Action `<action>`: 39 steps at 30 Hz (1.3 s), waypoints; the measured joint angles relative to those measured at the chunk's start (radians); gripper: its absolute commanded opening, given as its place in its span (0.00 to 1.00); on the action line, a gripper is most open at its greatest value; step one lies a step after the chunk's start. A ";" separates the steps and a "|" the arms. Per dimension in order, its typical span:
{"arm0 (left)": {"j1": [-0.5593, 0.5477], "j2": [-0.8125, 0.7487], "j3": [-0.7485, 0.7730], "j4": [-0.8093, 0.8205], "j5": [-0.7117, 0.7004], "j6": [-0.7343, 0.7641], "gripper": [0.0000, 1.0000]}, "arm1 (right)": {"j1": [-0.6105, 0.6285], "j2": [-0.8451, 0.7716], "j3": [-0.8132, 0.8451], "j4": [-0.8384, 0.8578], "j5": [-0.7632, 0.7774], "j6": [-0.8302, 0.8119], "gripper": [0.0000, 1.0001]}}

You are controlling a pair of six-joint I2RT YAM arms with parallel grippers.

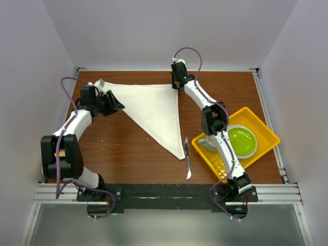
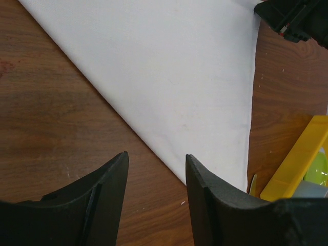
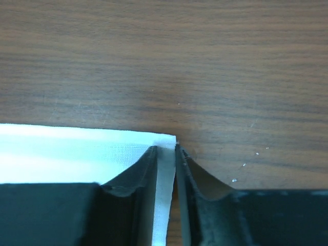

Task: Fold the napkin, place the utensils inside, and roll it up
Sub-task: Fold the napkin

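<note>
right gripper (image 3: 165, 154) fingers are closing on the far right corner of the napkin (image 1: 148, 110), which is laid flat on the table (image 1: 128, 154), folded into a triangle. the left gripper (image 2: 156, 156) is held open and empty by its left corner. the knife (image 1: 187, 156) is laid beside its near tip, left of the yellow tray (image 1: 264, 123).

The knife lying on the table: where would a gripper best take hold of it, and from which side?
Probably from straight above, near the middle of the knife, fingers closing across its narrow width. It lies flat on the table, running near to far, with only narrow bare strips either side between the napkin and the yellow tray.
</note>
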 measured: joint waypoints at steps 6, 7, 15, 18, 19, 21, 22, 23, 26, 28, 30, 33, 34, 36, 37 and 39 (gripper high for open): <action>0.013 0.000 -0.008 0.011 0.002 -0.002 0.53 | 0.004 0.016 0.032 -0.020 0.000 -0.006 0.03; 0.015 -0.001 -0.012 0.014 0.002 -0.002 0.53 | 0.005 0.021 0.042 -0.024 0.001 -0.011 0.02; 0.019 -0.002 -0.027 0.013 0.011 -0.003 0.53 | 0.010 0.027 0.058 -0.027 0.010 -0.030 0.00; 0.019 -0.002 -0.027 0.012 0.016 -0.003 0.53 | 0.011 0.026 0.058 -0.022 0.010 -0.031 0.00; 0.019 -0.002 -0.026 0.009 0.018 -0.002 0.53 | 0.011 0.024 0.058 -0.023 0.007 -0.030 0.00; 0.019 -0.002 -0.022 -0.004 0.018 -0.002 0.53 | 0.011 0.009 0.041 -0.022 -0.002 -0.021 0.00; 0.019 -0.002 -0.016 -0.015 0.018 -0.002 0.53 | 0.012 -0.006 0.026 -0.026 -0.005 -0.013 0.00; 0.020 -0.002 -0.008 -0.023 0.018 -0.002 0.53 | 0.012 -0.023 0.012 -0.033 -0.011 -0.003 0.00; 0.023 -0.002 0.022 -0.033 0.017 -0.002 0.54 | 0.016 -0.086 -0.013 -0.052 -0.040 0.034 0.00; 0.028 -0.003 0.032 -0.031 0.017 -0.008 0.54 | 0.022 -0.154 -0.047 -0.053 -0.070 0.056 0.00; 0.039 -0.004 0.032 -0.033 0.017 -0.018 0.54 | 0.032 -0.219 -0.071 -0.053 -0.103 0.074 0.00; 0.070 -0.016 0.031 -0.046 0.009 -0.035 0.54 | 0.056 -0.294 -0.072 -0.053 -0.163 0.109 0.00; 0.079 -0.026 0.031 -0.055 0.005 -0.040 0.54 | 0.064 -0.311 -0.072 -0.053 -0.180 0.120 0.00; 0.100 -0.058 0.031 -0.078 -0.014 -0.043 0.55 | 0.093 -0.357 -0.093 -0.053 -0.212 0.148 0.00; 0.107 -0.076 0.031 -0.086 -0.023 -0.043 0.55 | 0.107 -0.379 -0.117 -0.049 -0.227 0.159 0.00; 0.125 -0.111 0.028 -0.098 -0.039 -0.042 0.56 | 0.137 -0.418 -0.163 -0.053 -0.257 0.174 0.00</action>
